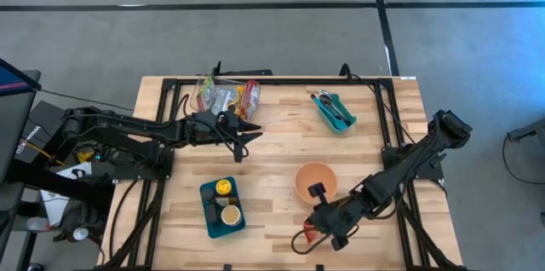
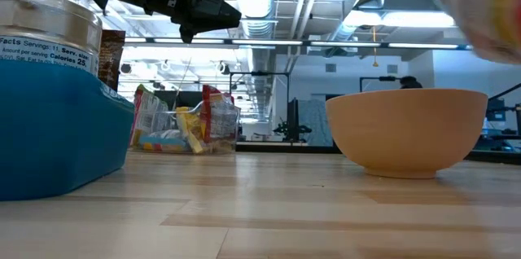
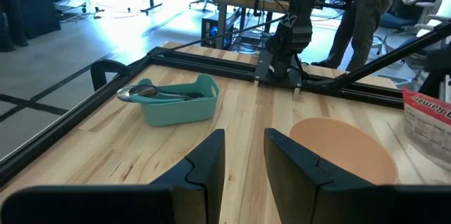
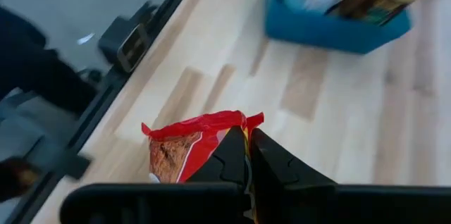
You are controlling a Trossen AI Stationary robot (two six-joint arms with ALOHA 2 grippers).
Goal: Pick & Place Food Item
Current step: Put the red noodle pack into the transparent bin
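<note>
Right gripper (image 4: 248,155) raised, fingers pinched together (something clamped); left gripper (image 3: 243,155) raised, fingers slightly parted, empty.

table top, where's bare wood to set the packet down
Bare wood lies in the table centre, bordered by the snack pile, teal utensil tray, orange bowl and blue bin. Crowded near the right claw, shut on the red packet, beside the bowl.

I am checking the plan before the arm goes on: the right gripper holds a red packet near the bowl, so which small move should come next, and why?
Probably carry it over the orange bowl and only then open. The right gripper is shut on the red snack packet, and in the high view it sits beside the bowl's near rim, not above it. The left gripper hangs empty near the snack pile.
</note>
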